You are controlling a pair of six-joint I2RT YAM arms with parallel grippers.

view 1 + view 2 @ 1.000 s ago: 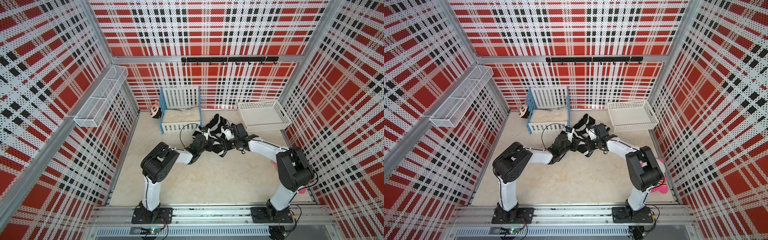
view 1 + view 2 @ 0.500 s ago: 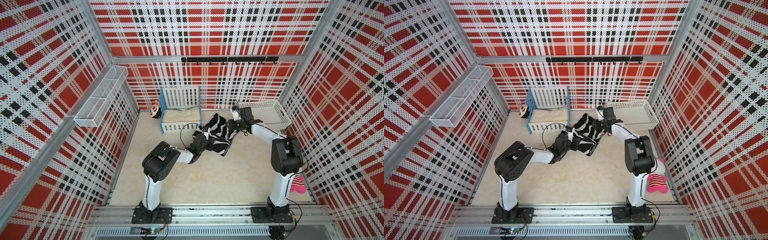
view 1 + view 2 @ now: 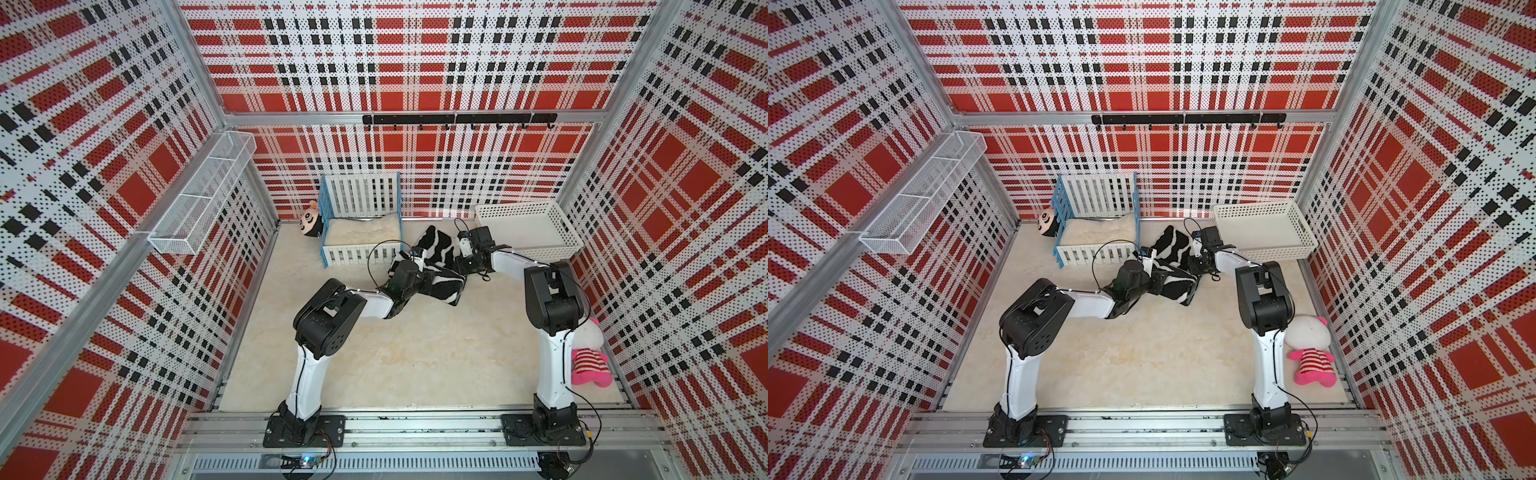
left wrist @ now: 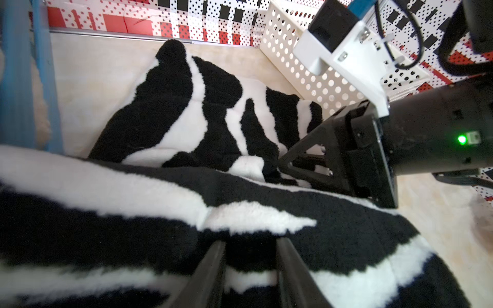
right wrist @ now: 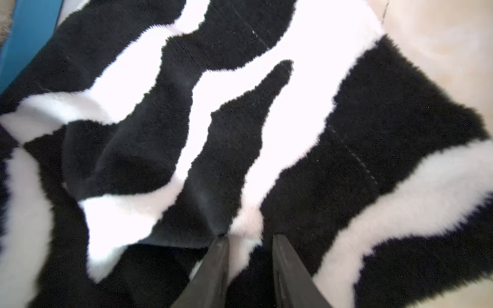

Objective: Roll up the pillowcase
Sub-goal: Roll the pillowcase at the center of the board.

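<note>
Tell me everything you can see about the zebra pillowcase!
The pillowcase is soft, fluffy plush with black-and-white zebra stripes. It lies rumpled and partly folded over on the cream floor, between the toy bed and the white basket. The left gripper pinches a fold in its jaws; the right gripper straddles the cloth, grip unclear.

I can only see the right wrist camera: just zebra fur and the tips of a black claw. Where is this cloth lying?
Observer: The pillowcase lies on the cream floor, between a small blue-and-white cot and a white basket.
Operator: Is the other arm anywhere near?
Observer: Yes, the left claw has a thick fold of the cloth between its jaws.
Operator: Anything else around?
Observer: A pink striped plush toy sits beside the right arm's base, apart from the cloth.
</note>
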